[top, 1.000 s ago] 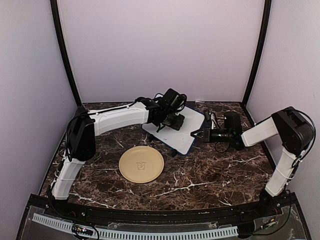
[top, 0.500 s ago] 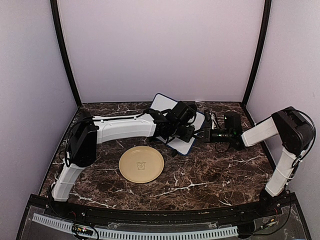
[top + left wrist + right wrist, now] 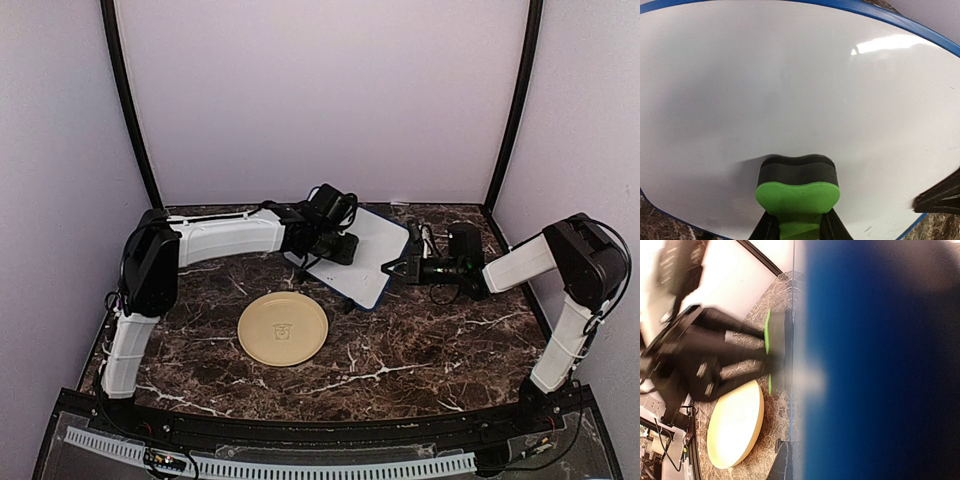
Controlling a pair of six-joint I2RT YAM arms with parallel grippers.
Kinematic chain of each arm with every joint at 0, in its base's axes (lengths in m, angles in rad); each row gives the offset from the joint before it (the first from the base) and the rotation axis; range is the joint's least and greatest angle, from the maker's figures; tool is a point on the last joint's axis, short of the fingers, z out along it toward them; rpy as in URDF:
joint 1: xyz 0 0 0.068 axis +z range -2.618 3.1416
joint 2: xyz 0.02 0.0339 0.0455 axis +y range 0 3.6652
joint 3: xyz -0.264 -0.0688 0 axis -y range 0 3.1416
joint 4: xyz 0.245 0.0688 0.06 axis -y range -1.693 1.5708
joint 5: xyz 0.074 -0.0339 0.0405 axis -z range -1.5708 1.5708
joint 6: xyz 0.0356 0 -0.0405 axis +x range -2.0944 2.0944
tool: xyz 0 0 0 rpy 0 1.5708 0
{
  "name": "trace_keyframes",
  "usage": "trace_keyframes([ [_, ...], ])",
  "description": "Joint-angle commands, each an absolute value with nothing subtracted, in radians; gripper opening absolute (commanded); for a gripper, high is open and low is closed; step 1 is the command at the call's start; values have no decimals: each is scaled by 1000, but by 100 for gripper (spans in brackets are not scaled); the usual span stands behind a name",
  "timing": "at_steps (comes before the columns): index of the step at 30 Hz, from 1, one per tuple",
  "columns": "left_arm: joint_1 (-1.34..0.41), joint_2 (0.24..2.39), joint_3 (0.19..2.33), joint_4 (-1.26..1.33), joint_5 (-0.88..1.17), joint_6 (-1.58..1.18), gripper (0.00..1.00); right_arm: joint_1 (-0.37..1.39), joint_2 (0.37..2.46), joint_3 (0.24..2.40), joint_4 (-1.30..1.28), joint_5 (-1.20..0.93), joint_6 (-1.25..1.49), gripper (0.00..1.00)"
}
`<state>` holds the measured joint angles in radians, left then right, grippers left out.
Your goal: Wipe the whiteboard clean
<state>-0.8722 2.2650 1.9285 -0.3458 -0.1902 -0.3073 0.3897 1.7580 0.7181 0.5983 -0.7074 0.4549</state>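
My left gripper [image 3: 797, 230] clamps the green eraser [image 3: 797, 192], its black felt pressed on the whiteboard [image 3: 790, 90], which sits just behind the tan plate [image 3: 283, 328]; my right gripper [image 3: 394, 268] pinches the board's right edge (blue frame fills that camera); pressing too hard could wrench the board from that pinch; one eraser, one whiteboard, one plate.

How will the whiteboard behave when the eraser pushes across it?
Probably stiff: the whiteboard looks flat under the eraser. Likely light and apt to slide or tip, since the right gripper clamps its edge. Glare on the face suggests it is slippery.
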Motion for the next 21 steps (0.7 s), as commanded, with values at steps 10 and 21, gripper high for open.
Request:
trace_keyframes([
  [10, -934, 2289, 1804, -277, -171, -301, 0, 425, 1816, 666, 390, -706, 305, 0],
  [21, -1037, 2304, 1782, -243, -98, -369, 0, 425, 1816, 666, 390, -706, 305, 0],
])
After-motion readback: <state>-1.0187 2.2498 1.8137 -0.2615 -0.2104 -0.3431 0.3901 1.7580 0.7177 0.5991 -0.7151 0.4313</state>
